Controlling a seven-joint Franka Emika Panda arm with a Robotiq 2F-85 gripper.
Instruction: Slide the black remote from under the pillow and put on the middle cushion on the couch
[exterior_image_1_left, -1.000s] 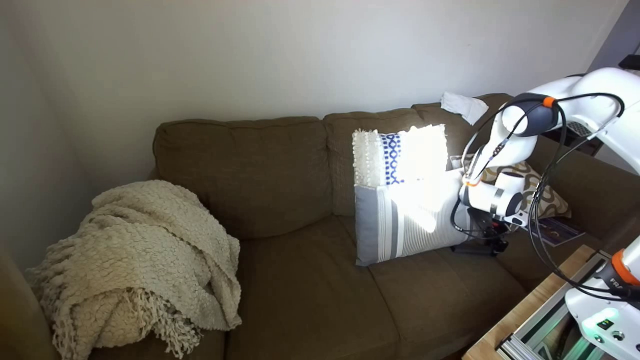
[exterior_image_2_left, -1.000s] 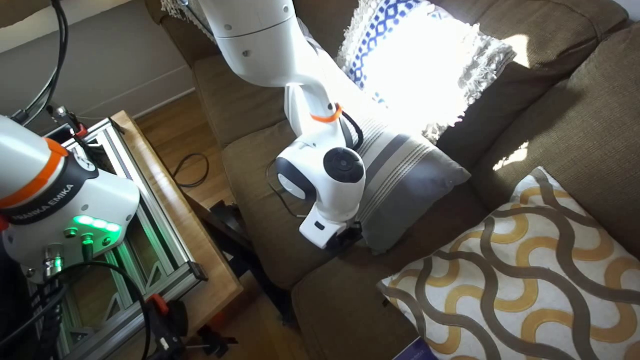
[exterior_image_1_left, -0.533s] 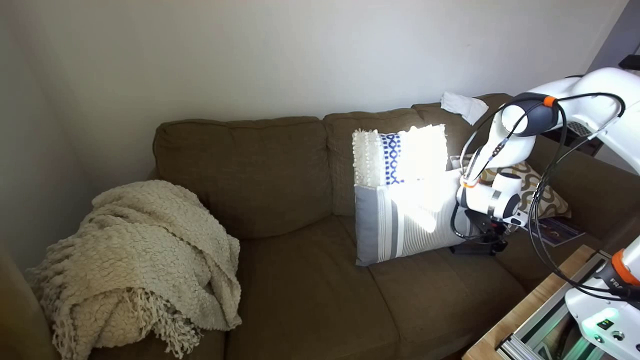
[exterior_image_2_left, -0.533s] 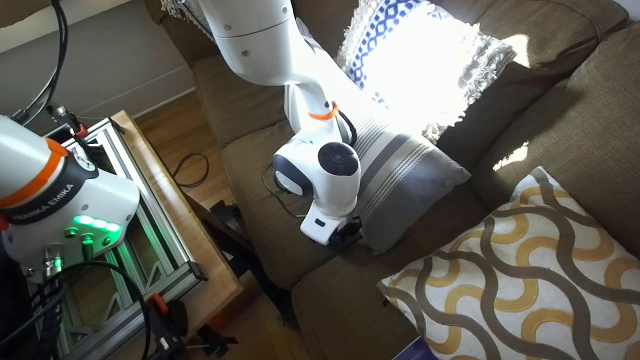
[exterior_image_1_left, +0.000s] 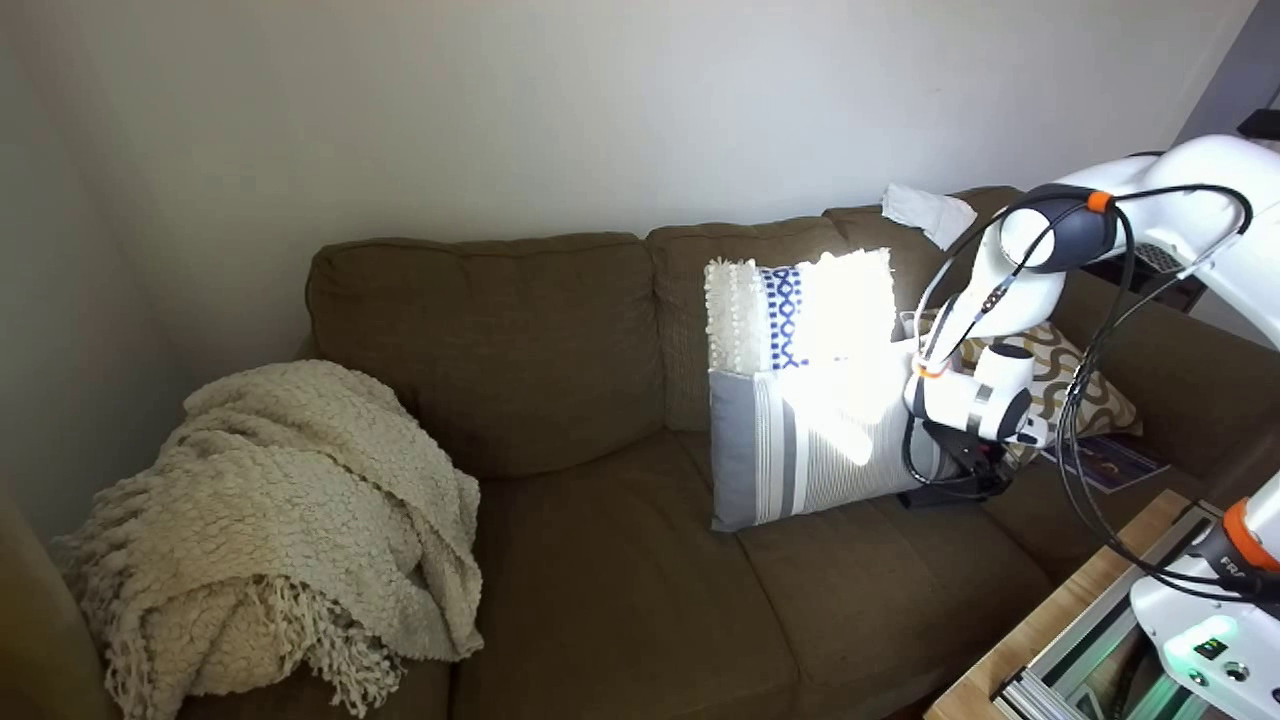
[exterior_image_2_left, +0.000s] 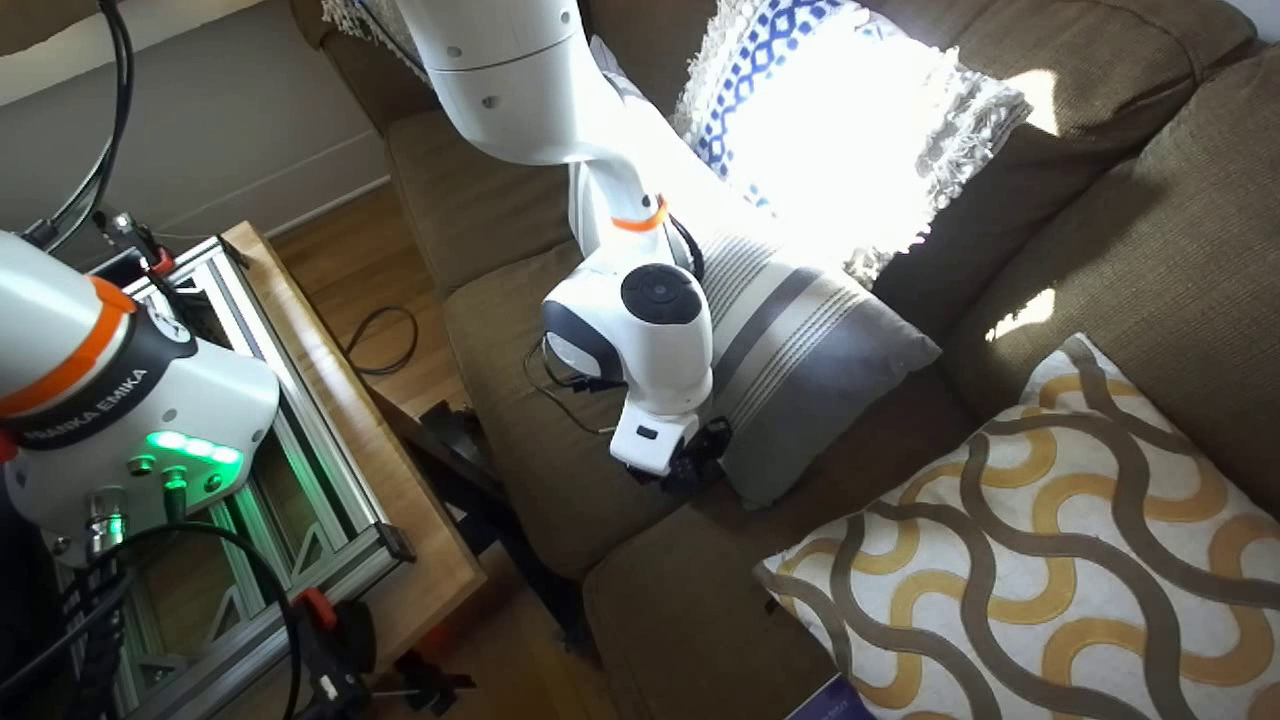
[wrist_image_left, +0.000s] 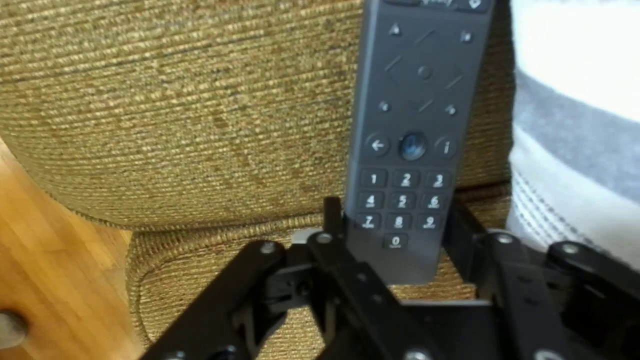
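The black remote (wrist_image_left: 417, 125) lies lengthwise between the gripper's fingers in the wrist view, buttons facing the camera. My gripper (wrist_image_left: 395, 212) has one finger against each long side near its lower end. In an exterior view the remote (exterior_image_1_left: 925, 497) is a dark bar below my gripper (exterior_image_1_left: 985, 478), by the striped pillow's lower corner. The remote's far part extends over the middle cushion (exterior_image_1_left: 890, 580) of the couch (exterior_image_1_left: 500, 350); whether it touches the fabric I cannot tell. In another exterior view my gripper (exterior_image_2_left: 697, 462) is partly hidden by the wrist, and the remote is hidden.
The striped grey-white pillow (exterior_image_1_left: 760, 450) leans right beside the remote, with a fringed pillow (exterior_image_1_left: 785, 310) behind it. A patterned pillow (exterior_image_2_left: 1060, 540) and a purple book (exterior_image_2_left: 832, 703) lie on the adjacent seat. A knit blanket (exterior_image_1_left: 290, 500) covers the far end. A wooden table (exterior_image_2_left: 440, 570) holds the base.
My wrist has shifted and turned slightly, moving a little left in an exterior view. The remote's dark bar has shifted only slightly. The pillows have not moved.
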